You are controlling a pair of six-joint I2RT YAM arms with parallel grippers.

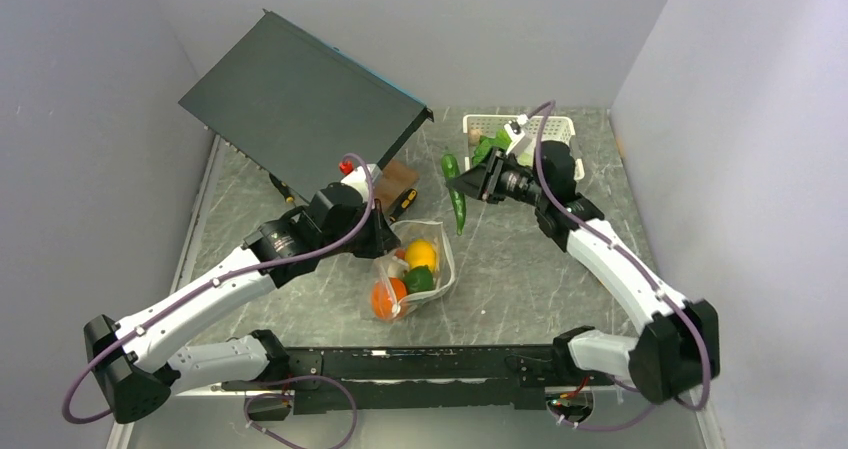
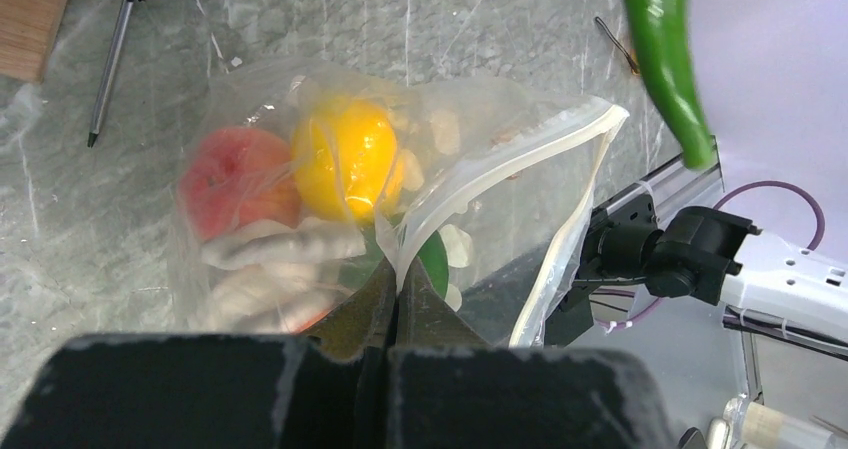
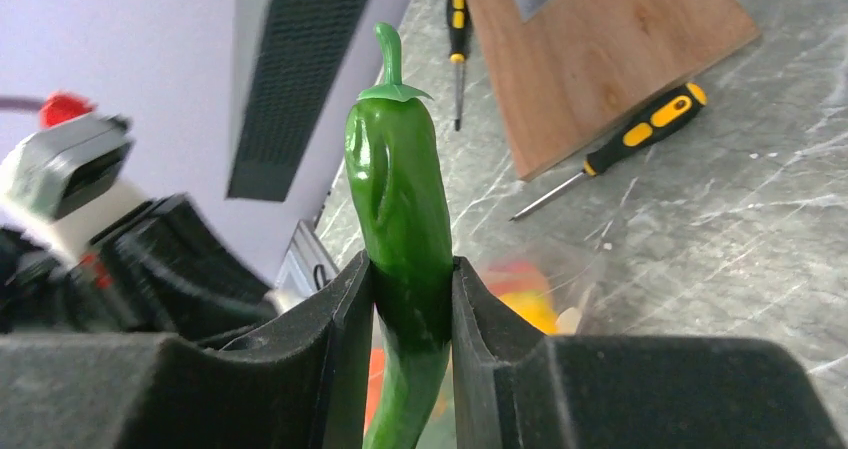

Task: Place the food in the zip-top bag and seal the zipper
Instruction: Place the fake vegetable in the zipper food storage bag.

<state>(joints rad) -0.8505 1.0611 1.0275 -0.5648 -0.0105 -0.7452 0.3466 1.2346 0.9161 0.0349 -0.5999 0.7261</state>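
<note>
**Bag part-filled, pepper held near its mouth**

Zip-top bag [image 1: 446,269] lies mid-surface, just ahead of the left arm, mouth open. Inside, bunched together: yellow fruit [image 2: 345,159], peach [image 2: 235,179], orange [image 1: 385,297], green piece [image 1: 419,280] and pale beige pieces [image 2: 270,244]. Zipper [image 2: 530,159] is unsealed, its two strips gaping apart.

Left fingers [image 2: 392,294] are clenched tight on the bag's mouth edge, pinching the plastic. Right fingers [image 3: 362,289] grasp a green chili pepper [image 3: 400,199] around its middle, tip pointing away from the wrist cam. Pepper sits near the open mouth, apart from the bag and not inside.

White slotted basket [image 1: 558,124] at far right holds more green pieces [image 1: 487,147].

Also on the surface: wooden board [image 3: 600,49], two screwdrivers [image 3: 640,134], and a dark panel [image 1: 300,99] tilted at back left.
</note>
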